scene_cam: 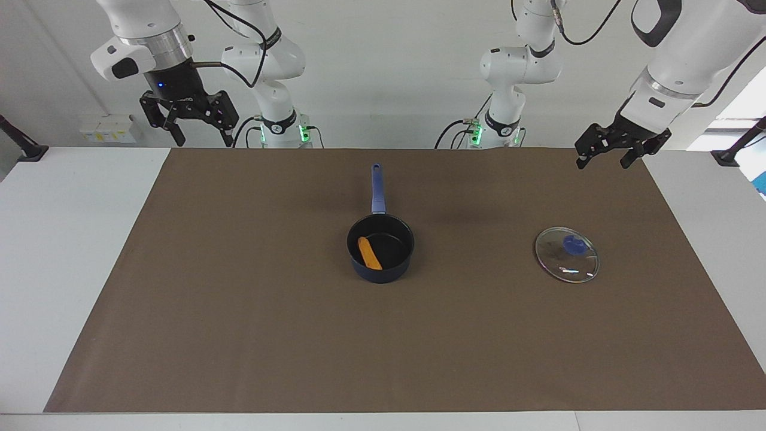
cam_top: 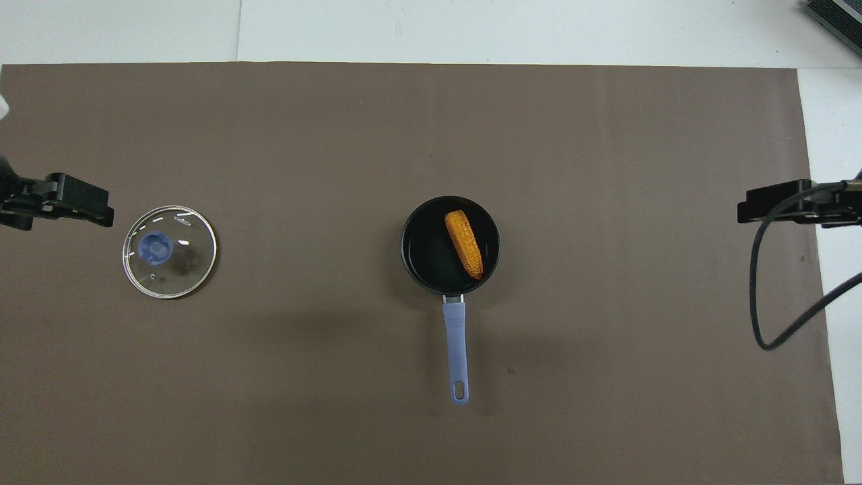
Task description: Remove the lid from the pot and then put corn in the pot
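The navy pot [scene_cam: 380,249] stands mid-mat with its lid off, its long blue handle [scene_cam: 376,188] pointing toward the robots. The orange-yellow corn [scene_cam: 369,252] lies inside it, as the overhead view also shows [cam_top: 465,243]. The glass lid [scene_cam: 567,254] with its blue knob lies flat on the mat toward the left arm's end and shows from overhead too [cam_top: 169,251]. My left gripper [scene_cam: 603,161] is open and empty, raised over the mat's edge near the lid. My right gripper [scene_cam: 203,141] is open and empty, raised over the mat's edge at the right arm's end.
A brown mat [scene_cam: 239,311] covers most of the white table [scene_cam: 66,239]. A black cable [cam_top: 774,289] hangs from the right arm over the mat's edge. Arm bases [scene_cam: 278,129] stand at the robots' edge.
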You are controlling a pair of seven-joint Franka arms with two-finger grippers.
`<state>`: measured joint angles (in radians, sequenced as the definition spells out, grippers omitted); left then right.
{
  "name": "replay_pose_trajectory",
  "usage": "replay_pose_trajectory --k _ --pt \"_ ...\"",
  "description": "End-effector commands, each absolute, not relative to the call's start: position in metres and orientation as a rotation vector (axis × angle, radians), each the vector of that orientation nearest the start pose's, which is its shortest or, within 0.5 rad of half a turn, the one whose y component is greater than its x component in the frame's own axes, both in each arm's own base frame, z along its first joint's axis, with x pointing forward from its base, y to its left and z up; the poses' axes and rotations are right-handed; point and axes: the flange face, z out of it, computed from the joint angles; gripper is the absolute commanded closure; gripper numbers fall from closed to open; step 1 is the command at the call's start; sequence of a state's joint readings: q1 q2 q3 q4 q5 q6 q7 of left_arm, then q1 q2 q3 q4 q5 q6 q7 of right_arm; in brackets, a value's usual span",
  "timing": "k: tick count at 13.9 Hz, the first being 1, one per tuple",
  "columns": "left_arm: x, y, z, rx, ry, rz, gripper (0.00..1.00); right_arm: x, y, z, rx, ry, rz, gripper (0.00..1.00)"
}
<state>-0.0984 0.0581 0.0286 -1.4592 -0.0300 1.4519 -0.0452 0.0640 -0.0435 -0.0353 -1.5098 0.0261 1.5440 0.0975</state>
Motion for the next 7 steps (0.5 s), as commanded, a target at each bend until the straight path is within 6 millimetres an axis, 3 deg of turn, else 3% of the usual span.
replay_pose_trajectory --k 1,7 --pt "0.558 -0.042 0.638 -3.154 0.051 0.161 0.0 0.528 0.005 0.675 -3.1 0.091 -0.088 0.0" --pt "0.558 -0.044 0.64 -3.152 0.052 0.142 0.0 0.527 -0.01 0.675 -3.097 0.092 -0.083 0.0"
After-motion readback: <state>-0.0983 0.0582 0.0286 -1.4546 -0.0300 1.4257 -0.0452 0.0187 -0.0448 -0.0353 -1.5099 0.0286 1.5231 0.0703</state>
